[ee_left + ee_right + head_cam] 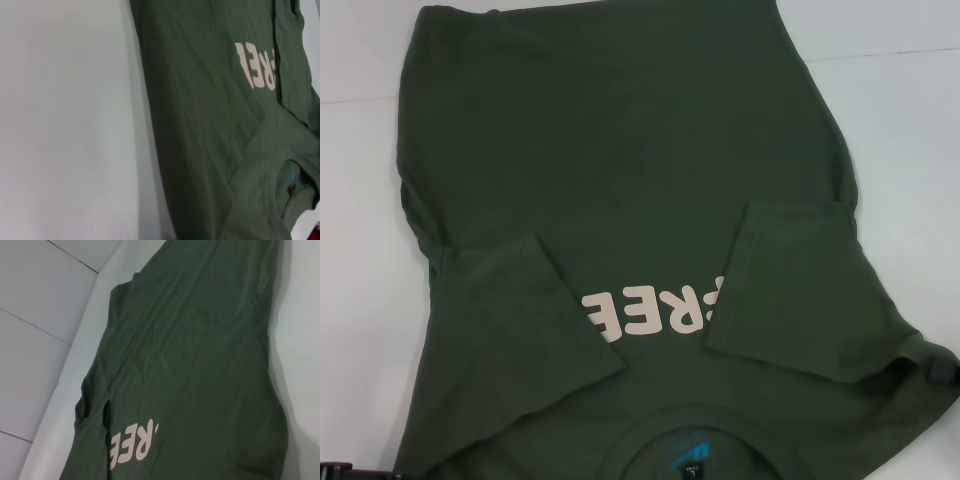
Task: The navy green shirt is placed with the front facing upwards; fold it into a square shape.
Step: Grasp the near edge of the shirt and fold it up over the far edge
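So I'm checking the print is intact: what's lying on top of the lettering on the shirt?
The right sleeve is folded inward over the lettering on the navy green shirt. Only "REE" and part of another letter show; the rest is covered. The left sleeve stops just beside it.

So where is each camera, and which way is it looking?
Head view: high on the robot, looking down at the navy green shirt on the white table; dark robot parts show at the near corners, the right hand one of them.
Left wrist view: beside the shirt, looking across it; no hand shows.
Right wrist view: low, along the shirt; no hand shows.
All share the pale lettering.
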`<state>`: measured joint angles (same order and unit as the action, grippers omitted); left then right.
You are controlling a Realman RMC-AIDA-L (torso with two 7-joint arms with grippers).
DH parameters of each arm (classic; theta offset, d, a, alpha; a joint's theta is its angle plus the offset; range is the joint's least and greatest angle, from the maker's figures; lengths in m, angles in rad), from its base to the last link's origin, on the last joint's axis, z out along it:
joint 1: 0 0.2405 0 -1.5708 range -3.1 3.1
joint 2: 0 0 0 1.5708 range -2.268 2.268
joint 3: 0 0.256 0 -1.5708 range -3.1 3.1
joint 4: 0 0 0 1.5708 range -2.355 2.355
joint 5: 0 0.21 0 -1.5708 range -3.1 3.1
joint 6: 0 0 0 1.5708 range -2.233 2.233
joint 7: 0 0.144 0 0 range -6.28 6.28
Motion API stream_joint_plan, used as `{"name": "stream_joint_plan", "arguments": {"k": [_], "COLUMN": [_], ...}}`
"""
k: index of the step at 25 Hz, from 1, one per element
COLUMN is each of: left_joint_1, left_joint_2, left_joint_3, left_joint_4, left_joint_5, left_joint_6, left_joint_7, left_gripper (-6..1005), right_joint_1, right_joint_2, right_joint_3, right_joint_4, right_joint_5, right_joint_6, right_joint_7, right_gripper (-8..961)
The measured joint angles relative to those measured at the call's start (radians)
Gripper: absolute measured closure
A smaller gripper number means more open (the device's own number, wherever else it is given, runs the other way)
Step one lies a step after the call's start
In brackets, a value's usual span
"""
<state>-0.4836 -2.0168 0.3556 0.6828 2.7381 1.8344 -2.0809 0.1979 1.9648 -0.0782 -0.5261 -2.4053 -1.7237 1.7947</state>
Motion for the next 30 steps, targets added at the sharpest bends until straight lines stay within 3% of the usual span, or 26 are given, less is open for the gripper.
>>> {"name": "stream_joint_plan", "arguments": {"k": [9,15,30], "left_joint_1": [-0.002,-0.009,-0.012], "left_joint_2": [0.000,0.000,0.001], "left_joint_3": [0.012,0.012,0.012], "left_joint_4": [-0.008,-0.022,-0.032], "left_joint_5": [-0.007,-0.008,-0.006], "left_joint_6": [-0.013,-0.076,-0.065], "left_joint_7": [0.003,-0.009,0.000], "left_gripper": [391,605,950], "right_joint_1": [0.000,0.000,0.000], "right_joint_2": [0.000,0.000,0.001], "right_joint_3": [0.000,0.000,0.000], "right_joint_4": [0.000,0.000,0.000], "right_joint_5": [0.000,0.001,0.002], "right_joint_6": [-0.008,-0.013,-0.016], "right_joint_7": [0.000,0.000,0.000], "right_gripper": [878,879,878]}}
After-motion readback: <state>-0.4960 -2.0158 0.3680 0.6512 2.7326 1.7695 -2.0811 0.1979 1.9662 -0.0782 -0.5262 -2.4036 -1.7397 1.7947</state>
